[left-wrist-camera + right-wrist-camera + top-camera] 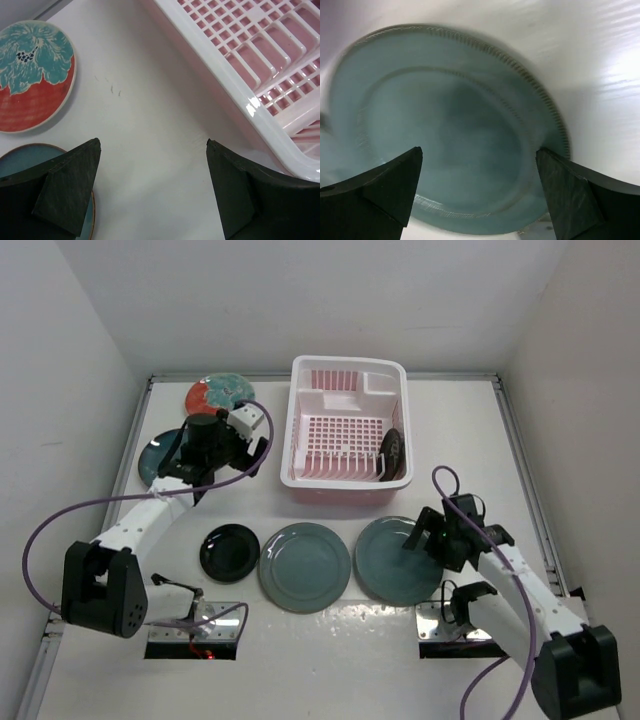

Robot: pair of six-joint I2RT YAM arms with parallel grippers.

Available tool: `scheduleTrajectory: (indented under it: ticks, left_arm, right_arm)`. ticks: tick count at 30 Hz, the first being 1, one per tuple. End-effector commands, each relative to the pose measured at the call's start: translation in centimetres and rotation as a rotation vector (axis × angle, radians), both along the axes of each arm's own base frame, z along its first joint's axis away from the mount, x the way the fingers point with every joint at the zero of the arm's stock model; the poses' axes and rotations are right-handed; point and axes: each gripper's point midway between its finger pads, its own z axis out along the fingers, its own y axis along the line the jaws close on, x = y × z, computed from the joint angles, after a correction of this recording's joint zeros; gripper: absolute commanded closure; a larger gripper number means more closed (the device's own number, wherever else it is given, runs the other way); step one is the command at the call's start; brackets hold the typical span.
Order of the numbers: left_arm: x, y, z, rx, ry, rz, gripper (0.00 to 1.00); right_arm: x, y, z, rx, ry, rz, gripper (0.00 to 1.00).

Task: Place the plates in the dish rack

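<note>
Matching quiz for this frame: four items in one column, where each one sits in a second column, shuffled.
Items
1. red floral plate
2. small black plate
3. dark plate
4. right gripper

Places
A. propped upright inside the dish rack
B. open, over the right grey-teal plate
C. flat on the table, just left of the left grey-teal plate
D. flat at the far left, beside the rack

Pairs: 1-D, 2-C, 3-A, 4-B
</note>
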Motion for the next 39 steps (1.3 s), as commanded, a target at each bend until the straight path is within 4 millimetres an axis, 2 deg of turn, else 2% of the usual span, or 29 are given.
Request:
scheduleTrajectory:
  ticks: [1, 4, 6, 7, 8, 9, 10, 11, 12, 13, 14, 16, 17, 23, 25, 26, 27, 28, 29, 34, 36, 39]
  left_arm:
    - [-1.3, -0.1, 1.5, -0.005, -0.026, 0.013, 0.09]
    - [-2.0, 0.8, 0.6, -0.03, 0.041, 0.101, 0.06]
    - [-2.5, 1.7, 0.6, -0.069, 0.121, 0.098, 0.06]
    - [-2.7, 1.8, 0.3, -0.081, 0.159, 0.085, 0.07]
    - [-3.2, 1.7, 0.4, -0.083, 0.177, 0.056, 0.08]
    - [-4.7, 1.5, -0.5, -0.007, 0.217, -0.041, 0.08]
    - [-5.7, 1.4, -1.1, 0.038, 0.241, -0.128, 0.06]
    - [-6.8, 0.5, -0.9, 0.069, 0.251, -0.254, 0.0]
    - [-9.9, 1.0, -3.7, 0.202, 0.358, -0.42, 0.0]
    - [-11.1, 1.4, -4.8, 0.253, 0.406, -0.493, 0.0]
    - [-12.1, 2.7, -6.4, 0.335, 0.468, -0.532, 0.0]
    - [-15.0, 4.3, -9.7, 0.427, 0.628, -0.666, 0.0]
    - [-15.6, 4.8, -10.3, 0.436, 0.667, -0.688, 0.0]
    - [-15.8, 6.7, -12.8, 0.475, 0.739, -0.71, 0.0]
    - [-17.2, 7.3, -13.9, 0.495, 0.789, -0.728, 0.0]
    - [-16.7, 7.6, -14.5, 0.514, 0.772, -0.708, 0.0]
    - [-17.4, 8.3, -15.5, 0.544, 0.8, -0.686, 0.0]
    - [-17.1, 8.9, -16.0, 0.557, 0.8, -0.647, 0.0]
    - [-16.4, 9.0, -16.5, 0.572, 0.773, -0.624, 0.0]
    - [-16.8, 9.0, -18.2, 0.549, 0.82, -0.597, 0.0]
    - [-17.4, 9.1, -18.8, 0.547, 0.844, -0.612, 0.05]
    - [-18.1, 8.7, -19.0, 0.528, 0.844, -0.63, 0.35]
  right_arm:
    - [1.8, 1.1, 1.3, 0.086, -0.03, 0.026, 0.05]
    - [1.9, -0.5, 1.0, 0.035, 0.004, -0.004, 0.05]
    - [2.0, -0.3, 1.2, 0.047, -0.001, 0.023, 0.05]
    - [2.7, -0.3, 2.0, 0.044, -0.028, 0.035, 0.07]
    - [3.0, -0.1, 2.5, 0.047, -0.043, 0.049, 0.07]
    - [3.6, 0.2, 3.3, 0.049, -0.068, 0.064, 0.07]
    - [3.7, 0.1, 3.7, 0.041, -0.076, 0.069, 0.07]
    - [3.9, 0.1, 4.2, 0.029, -0.09, 0.093, 0.07]
    - [4.9, 0.2, 5.6, 0.027, -0.13, 0.109, 0.07]
    - [5.1, 0.2, 6.0, 0.013, -0.144, 0.133, 0.07]
    - [5.1, 0.0, 6.2, -0.001, -0.147, 0.148, 0.07]
    - [6.2, 0.0, 7.9, -0.015, -0.194, 0.166, 0.07]
    - [6.3, 0.1, 8.3, -0.017, -0.2, 0.174, 0.07]
    - [6.7, 0.1, 10.6, -0.053, -0.272, 0.218, 0.07]
    - [6.5, 0.1, 11.0, -0.06, -0.292, 0.225, 0.07]
    - [6.5, 0.0, 11.2, -0.068, -0.303, 0.23, 0.07]
    - [6.4, -0.1, 11.2, -0.072, -0.305, 0.23, 0.07]
    - [6.3, -0.1, 11.4, -0.076, -0.317, 0.233, 0.07]
    - [6.3, -0.1, 11.4, -0.074, -0.32, 0.229, 0.07]
    - [6.7, 0.1, 11.7, -0.064, -0.337, 0.232, 0.08]
    - [6.9, 0.3, 11.8, -0.06, -0.331, 0.241, 0.08]
    - [7.1, 0.5, 12.5, -0.059, -0.348, 0.242, 0.09]
